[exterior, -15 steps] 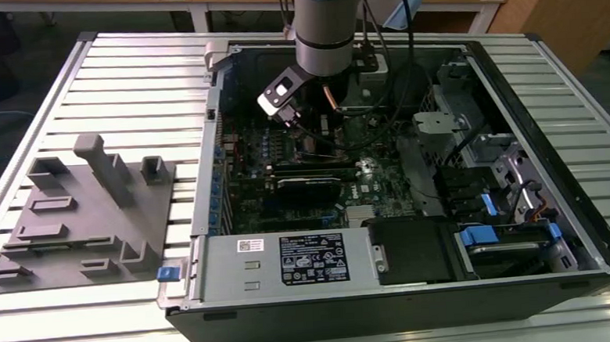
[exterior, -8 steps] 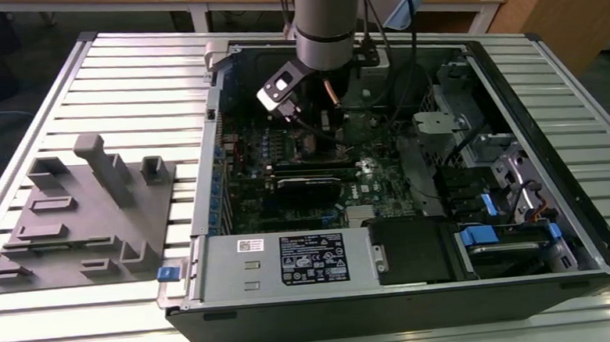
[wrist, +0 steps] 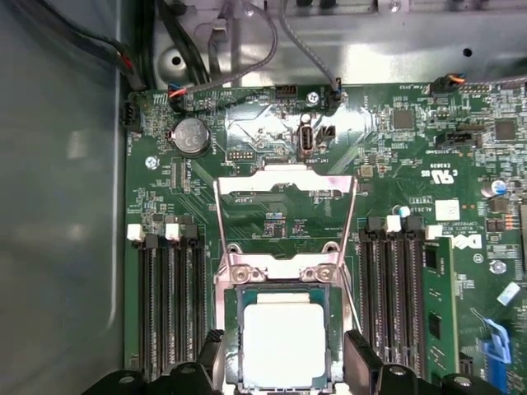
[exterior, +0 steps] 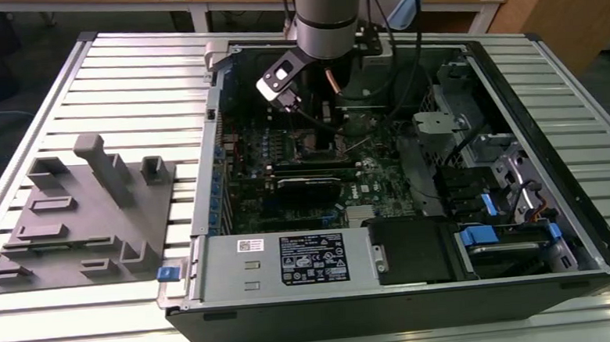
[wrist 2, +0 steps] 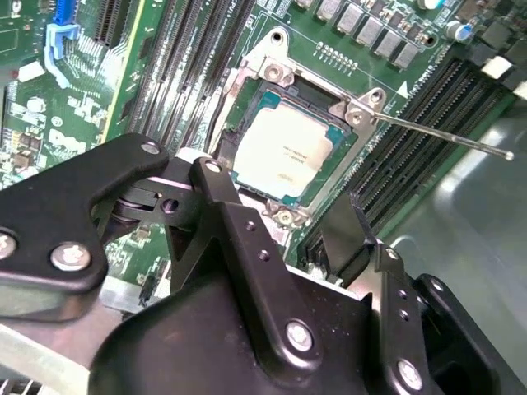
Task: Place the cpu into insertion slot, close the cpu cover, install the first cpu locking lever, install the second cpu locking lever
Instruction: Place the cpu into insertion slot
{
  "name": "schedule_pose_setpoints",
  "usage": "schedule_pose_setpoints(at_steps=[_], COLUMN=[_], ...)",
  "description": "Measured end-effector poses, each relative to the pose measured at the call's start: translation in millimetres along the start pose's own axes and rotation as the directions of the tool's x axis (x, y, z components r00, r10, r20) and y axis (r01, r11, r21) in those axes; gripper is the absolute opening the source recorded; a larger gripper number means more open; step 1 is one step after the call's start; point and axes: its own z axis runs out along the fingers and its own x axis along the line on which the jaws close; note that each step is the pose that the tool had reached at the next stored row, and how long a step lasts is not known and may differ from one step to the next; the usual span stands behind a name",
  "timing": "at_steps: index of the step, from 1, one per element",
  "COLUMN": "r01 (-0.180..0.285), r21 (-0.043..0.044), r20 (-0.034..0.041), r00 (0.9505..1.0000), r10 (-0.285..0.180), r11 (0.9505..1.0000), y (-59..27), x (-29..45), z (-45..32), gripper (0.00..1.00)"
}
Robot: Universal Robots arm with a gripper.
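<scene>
The cpu [wrist: 284, 341] lies flat in the insertion slot [wrist: 231, 346] on the green motherboard, its silver top facing up; it also shows in the second wrist view as the cpu [wrist 2: 284, 152]. The cpu cover [wrist: 284, 183] stands swung open behind the socket, and the board shows through its square opening. A thin locking lever [wrist 2: 445, 136] sticks out sideways from the socket's corner. My gripper [wrist: 284, 354] is open just above the socket, one black finger [wrist: 210, 354] on each side of the chip and nothing between them. In the exterior view my gripper [exterior: 326, 111] hangs inside the open computer case.
Black memory slots [wrist: 165, 304] flank the socket on both sides, and a memory stick [wrist: 436, 304] stands in one. Cables [wrist: 247, 49] run along the case wall. A grey fixture block [exterior: 88, 214] sits at the exterior view's left. The power supply [exterior: 289, 262] closes the case's near end.
</scene>
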Motion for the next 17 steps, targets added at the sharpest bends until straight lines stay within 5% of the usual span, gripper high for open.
schedule_pose_setpoints(at_steps=[11, 17], r01=[0.000, 0.000], r21=[-0.0001, -0.0001], r20=[-0.0002, -0.0001], r00=[1.0000, 1.0000], r10=[0.000, 0.000], r11=[1.0000, 1.0000], y=[0.1, 0.1], x=[0.0, 0.0], z=[-0.9, -1.2], gripper=[0.66, 0.36])
